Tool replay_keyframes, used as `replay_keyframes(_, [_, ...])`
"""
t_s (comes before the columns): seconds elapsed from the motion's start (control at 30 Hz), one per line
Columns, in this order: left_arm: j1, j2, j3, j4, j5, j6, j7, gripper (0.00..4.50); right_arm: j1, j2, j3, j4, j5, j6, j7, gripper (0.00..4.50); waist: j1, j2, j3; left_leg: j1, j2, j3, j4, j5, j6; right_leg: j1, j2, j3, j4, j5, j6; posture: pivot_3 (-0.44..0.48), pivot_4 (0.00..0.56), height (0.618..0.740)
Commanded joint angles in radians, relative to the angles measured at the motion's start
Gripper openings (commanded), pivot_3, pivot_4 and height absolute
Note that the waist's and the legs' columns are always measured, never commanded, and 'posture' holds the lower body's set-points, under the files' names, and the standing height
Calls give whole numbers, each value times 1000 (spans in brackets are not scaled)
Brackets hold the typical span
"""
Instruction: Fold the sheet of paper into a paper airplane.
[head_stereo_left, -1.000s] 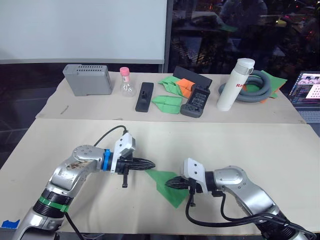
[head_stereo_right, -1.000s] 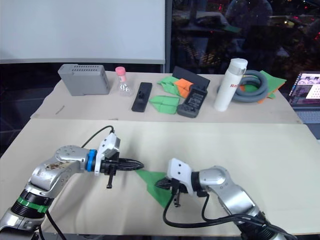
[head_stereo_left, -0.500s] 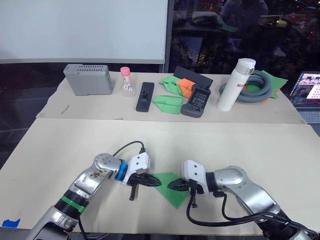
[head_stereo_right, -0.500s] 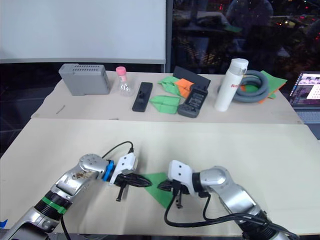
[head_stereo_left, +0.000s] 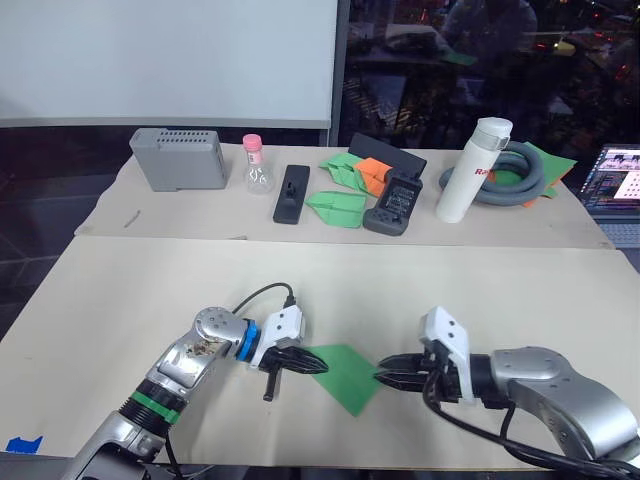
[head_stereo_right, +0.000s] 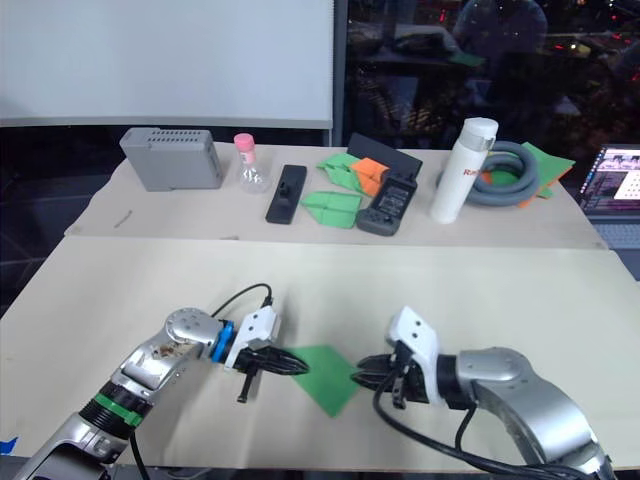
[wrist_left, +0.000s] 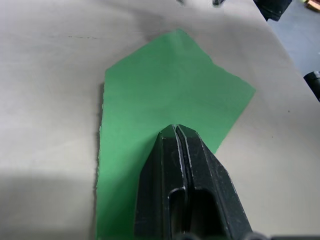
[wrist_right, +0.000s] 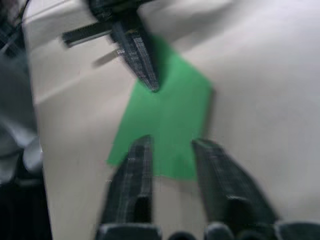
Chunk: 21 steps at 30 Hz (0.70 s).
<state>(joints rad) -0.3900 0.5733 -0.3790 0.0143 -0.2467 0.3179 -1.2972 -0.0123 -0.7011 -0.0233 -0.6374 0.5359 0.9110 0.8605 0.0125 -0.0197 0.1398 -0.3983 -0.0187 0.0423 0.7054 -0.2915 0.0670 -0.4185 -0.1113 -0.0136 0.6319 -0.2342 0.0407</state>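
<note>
So it's a beige table (head_stereo_left: 480, 290) with a dark room behind it, and a second table at the back loaded with clutter: a grey box (head_stereo_left: 177, 158), a coiled grey hose (head_stereo_left: 512, 172), a white bottle (head_stereo_left: 471, 168), plus some folded green paper planes (head_stereo_left: 335, 205). On the near table the green sheet of paper (head_stereo_left: 345, 376) lies flat between both arms. Left gripper (head_stereo_left: 318, 366) has its fingers pinched together, tips pressing down on the sheet's left part. Right gripper (head_stereo_left: 385, 374) sits at the right corner, fingers spread a little, holding nothing.
</note>
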Motion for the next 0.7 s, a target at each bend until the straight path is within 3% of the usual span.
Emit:
replay_keyframes(0.03, [9, 1, 15, -32, -23, 30, -1, 0, 21, -5, -45, -22, 43, 30, -36, 2222, 0, 0, 0, 0, 0, 0, 0, 0, 0, 0, 0, 0, 0, 0, 0, 0, 150, 740])
replay_keyframes(0.4, [0, 16, 48, -44, -38, 53, 8, 0, 30, 124, -10, 88, 143, 120, -130, 2222, -1, 0, 0, 0, 0, 0, 0, 0, 0, 0, 0, 0, 0, 0, 0, 0, 150, 740])
replay_keyframes(0.5, [4, 19, 52, -44, -38, 53, 11, 0, 26, 144, -20, 98, 177, 137, -138, 1423, 0, 0, 0, 0, 0, 0, 0, 0, 0, 0, 0, 0, 0, 0, 0, 0, 150, 740])
replay_keyframes(0.63, [9, 22, 57, -49, -38, 54, 17, 0, -7, 127, -13, 103, 207, 142, -122, 27, -1, 0, 0, 0, 0, 0, 0, 0, 0, -1, 0, 0, 0, 0, 0, 0, 150, 740])
replay_keyframes(0.7, [11, 23, 61, -53, -40, 58, 23, 0, -40, 90, 17, 105, 185, 132, -112, 27, -1, 0, 0, 0, 0, 0, 0, 0, 0, -1, 0, 0, 0, 0, 0, 0, 150, 740])
